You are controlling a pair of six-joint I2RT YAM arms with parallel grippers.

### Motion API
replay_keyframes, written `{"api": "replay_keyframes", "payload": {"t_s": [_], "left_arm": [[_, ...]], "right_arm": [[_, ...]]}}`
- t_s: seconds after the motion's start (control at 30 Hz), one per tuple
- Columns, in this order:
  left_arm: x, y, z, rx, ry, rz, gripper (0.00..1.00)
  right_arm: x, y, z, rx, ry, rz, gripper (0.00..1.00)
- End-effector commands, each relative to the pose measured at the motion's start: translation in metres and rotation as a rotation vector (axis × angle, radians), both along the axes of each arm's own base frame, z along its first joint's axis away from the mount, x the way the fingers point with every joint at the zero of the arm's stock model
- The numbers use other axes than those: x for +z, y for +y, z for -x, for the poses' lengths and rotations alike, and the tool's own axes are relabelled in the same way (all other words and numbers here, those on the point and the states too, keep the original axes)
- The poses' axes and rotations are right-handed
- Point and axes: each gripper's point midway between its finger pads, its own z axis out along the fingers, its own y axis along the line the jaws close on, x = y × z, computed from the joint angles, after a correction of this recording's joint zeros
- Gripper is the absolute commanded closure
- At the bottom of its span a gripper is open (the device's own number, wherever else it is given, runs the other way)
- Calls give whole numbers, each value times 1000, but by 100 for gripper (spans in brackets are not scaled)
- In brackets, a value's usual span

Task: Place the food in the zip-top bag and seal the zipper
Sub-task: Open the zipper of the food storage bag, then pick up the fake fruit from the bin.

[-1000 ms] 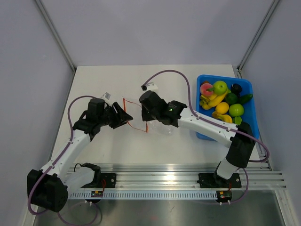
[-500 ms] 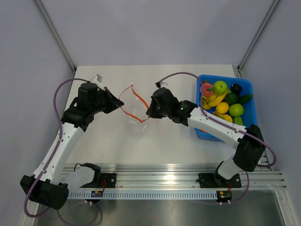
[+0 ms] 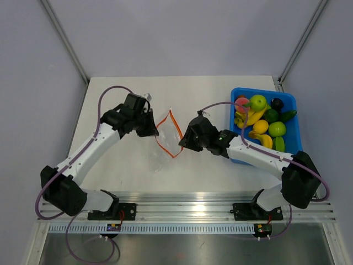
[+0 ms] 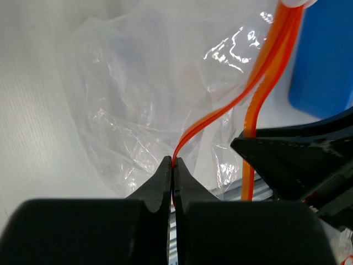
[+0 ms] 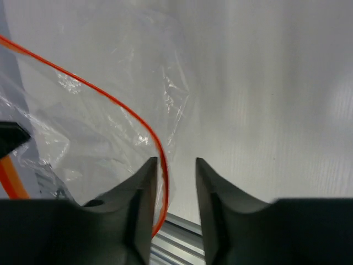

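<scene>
Held up above the white table [image 3: 121, 171], a little beyond the arm bases, the zip-top bag [image 3: 164, 144] was found between the two arms, its clear film crumpled. The left gripper [image 4: 174, 165] was seen pressed fully together, pinching one side of the orange zipper [image 4: 259, 72]. From there the strip curved away towards the right gripper [image 5: 175, 163]. That gripper's fingers were parted by a narrow gap. The strip ran through the gap close against one finger and was not squeezed. Farther off, at the right side, the food was kept in a blue bin [image 3: 291, 105], well apart from the bag. The banana bunches [image 3: 252, 117] and the pink-red fruit [image 3: 241, 104] were piled there among other toy fruit.
</scene>
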Motion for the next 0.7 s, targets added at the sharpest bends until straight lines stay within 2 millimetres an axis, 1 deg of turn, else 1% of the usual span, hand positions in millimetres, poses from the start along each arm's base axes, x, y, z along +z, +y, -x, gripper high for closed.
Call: {"api": "replay_keyframes", "payload": {"t_s": [0.0, 0.07, 0.1, 0.13, 0.2, 0.23, 0.27, 0.3, 0.33, 0.4, 0.43, 0.5, 0.53, 0.6, 0.63, 0.67], "left_arm": [[-5, -9, 5, -36, -20, -33, 100], [-1, -16, 3, -49, -37, -45, 100], [-4, -21, 3, -60, -35, -61, 100], [0, -24, 1, -65, -43, -62, 100], [-1, -31, 0, -75, -43, -68, 100], [-3, -34, -3, -79, -36, -72, 100], [0, -37, -5, -78, -41, -65, 100], [1, -42, -6, -86, -44, -65, 100], [-1, -46, -8, -88, -41, -67, 100], [3, -54, -10, -95, -47, -58, 100], [3, -57, -11, -96, -49, -55, 100], [5, -64, -14, -99, -57, -53, 100], [5, -66, -15, -101, -57, -54, 100], [5, -72, -16, -111, -53, -58, 100], [5, -73, -17, -116, -57, -59, 100], [4, -73, -18, -115, -55, -62, 100]], "right_arm": [[15, -21, -9, -95, -53, 29, 52], [25, -40, -8, -116, -90, 78, 40], [31, -50, -12, -149, -123, 106, 32], [41, -63, -8, -155, -147, 132, 29], [55, -82, -12, -205, -196, 168, 28], [66, -94, -8, -215, -220, 181, 28], [72, -102, -8, -233, -238, 192, 28], [81, -115, -11, -275, -263, 211, 27], [89, -128, -7, -294, -279, 221, 27], [97, -152, -8, -348, -306, 265, 26], [100, -170, -7, -375, -310, 296, 25], [102, -193, -7, -420, -314, 340, 24], [103, -214, -7, -458, -308, 376, 24], [101, -233, -6, -479, -293, 409, 24], [101, -253, -7, -516, -286, 439, 23], [99, -261, -8, -527, -278, 452, 23]]}}
